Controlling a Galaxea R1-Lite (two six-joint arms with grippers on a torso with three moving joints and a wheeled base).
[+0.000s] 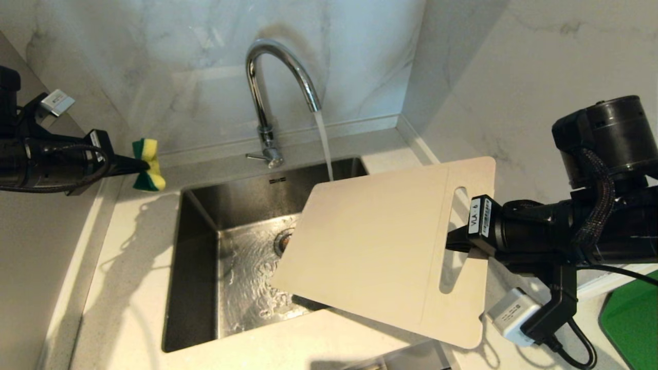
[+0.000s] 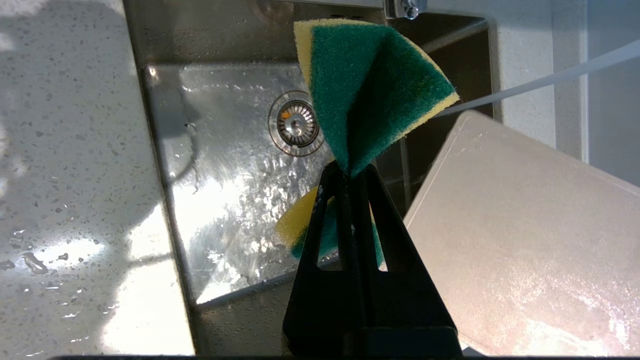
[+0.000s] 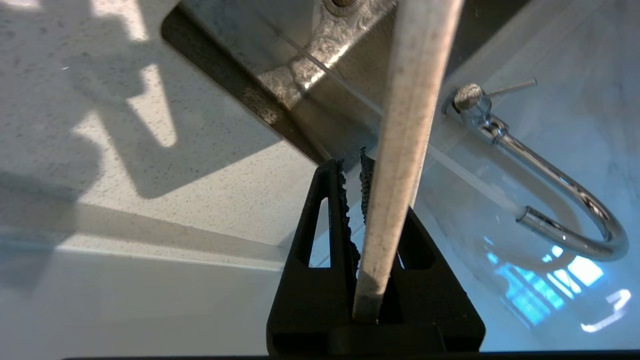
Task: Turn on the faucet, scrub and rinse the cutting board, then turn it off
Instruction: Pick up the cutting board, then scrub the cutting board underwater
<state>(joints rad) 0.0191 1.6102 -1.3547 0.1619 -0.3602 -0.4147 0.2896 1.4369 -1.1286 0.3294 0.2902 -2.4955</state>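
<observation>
A: What is sitting on the left?

B: The left end effector (image 1: 134, 164) is hovering over the pale bench (image 1: 123, 288) by the sink's back left corner, pinching a green-and-yellow sponge (image 1: 147, 171) so tightly that it is folding into a bow shape.

A: And in the middle?

B: The faucet (image 1: 271, 97) is standing behind the steel sink (image 1: 198, 246), with its thin lever sticking out to the left. Water (image 1: 323, 146) is pouring from the spout into the basin and splashing near the drain (image 1: 282, 241).

A: Where is the cutting board?

B: The cutting board (image 1: 380, 246) is hanging tilted over the sink's right half, its far corner just beside the stream; I cannot tell whether the water is touching it.

A: What is holding it?

B: The right end effector (image 3: 364, 175) is coming in from the right, clamping the board's edge at the handle slot. A green sheet (image 1: 635, 318) is lying at the far right.
</observation>
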